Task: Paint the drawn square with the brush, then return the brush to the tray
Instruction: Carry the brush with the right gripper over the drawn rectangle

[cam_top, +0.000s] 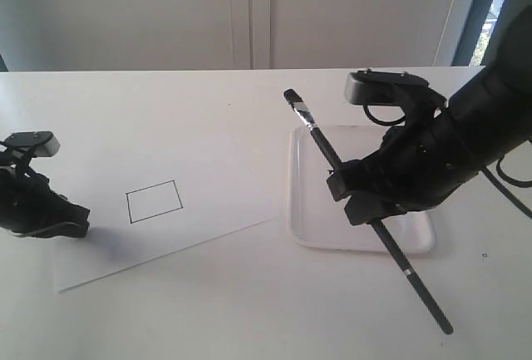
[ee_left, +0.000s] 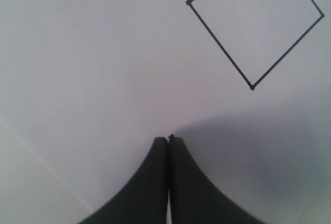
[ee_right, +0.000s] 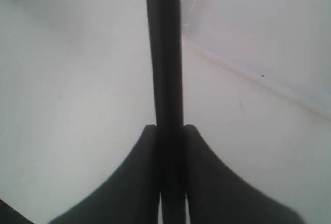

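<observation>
One long black brush [cam_top: 324,145], drawn square [cam_top: 154,201] blank

The long thin black-handled paintbrush [ee_right: 164,53] runs off the right wrist view, bristles unseen. The thin black-outlined drawn square [ee_left: 258,27] loses one corner at the left wrist view's edge.

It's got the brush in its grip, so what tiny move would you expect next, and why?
Probably swing the right end effector leftward, carrying the brush toward the drawn square. The square is blank, and the brush is clamped over the tray, bristle end on the side nearer the square. The left end effector, shut, is down at the paper beside the square.
</observation>
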